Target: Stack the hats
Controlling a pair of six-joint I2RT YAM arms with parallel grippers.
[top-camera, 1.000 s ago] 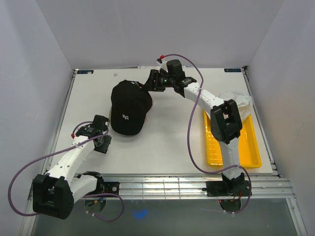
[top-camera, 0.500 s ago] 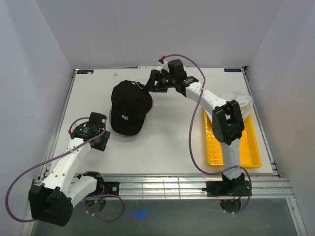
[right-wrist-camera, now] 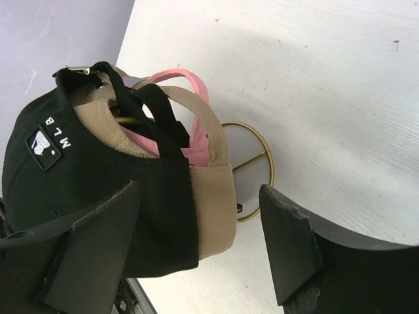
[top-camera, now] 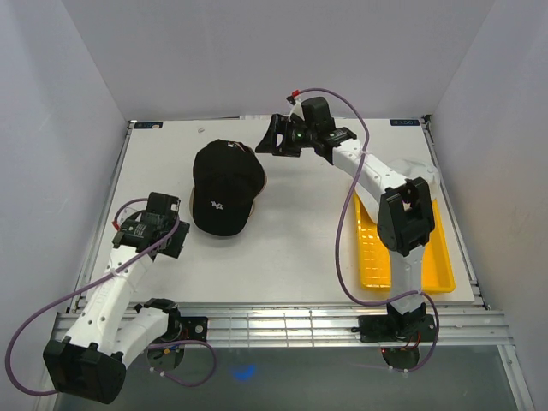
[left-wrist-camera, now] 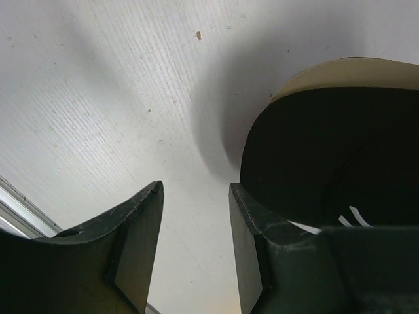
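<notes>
Right gripper (right-wrist-camera: 200,190): jaws spread wide, gripping nothing, straddling the rear of the stack. Ahead between them, a black fabric baseball cap (right-wrist-camera: 85,183) sits on top, a tan fabric cap (right-wrist-camera: 213,196) under it, and a pink fabric cap (right-wrist-camera: 194,84) innermost with its strap showing. A thin gold wire ring (right-wrist-camera: 249,161) shows just past the tan rim, against the white table (top-camera: 300,248).

Left gripper (left-wrist-camera: 194,188): jaws parted, only bare table between. The black brim is just ahead of the jaw on the right of the wrist view, with a tan edge peeking beyond.

White fabric cap (top-camera: 417,174): well apart from both jaws, at the far end of the yellow plastic mesh tray (top-camera: 432,261), partly hidden by the right arm.
</notes>
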